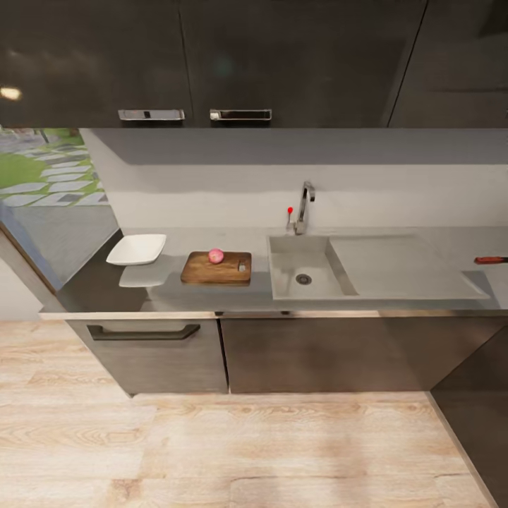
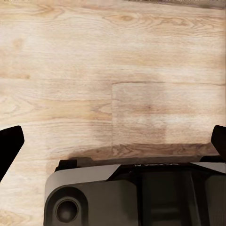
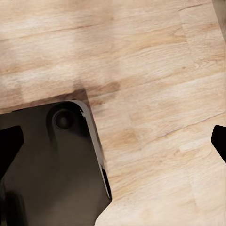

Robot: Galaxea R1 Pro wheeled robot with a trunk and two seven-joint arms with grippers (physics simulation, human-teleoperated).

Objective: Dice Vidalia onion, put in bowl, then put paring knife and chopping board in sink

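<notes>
Both grippers, left (image 2: 113, 141) and right (image 3: 113, 141), point at the floor (image 2: 141, 70) with fingers spread wide, nothing between them. The onion (image 1: 216, 255) rests on the board (image 1: 216, 269), beside the sink (image 1: 303, 271); the knife (image 1: 490, 259) lies far right.

The head view looks forward and down from well back, taking in most of the counter, the sink (image 1: 310, 271) and the wooden floor (image 1: 233, 451) before the cabinets. Both wrist views point straight down, close to that same floor (image 2: 113, 70), each with the robot's base (image 3: 47, 165) at its edge.
</notes>
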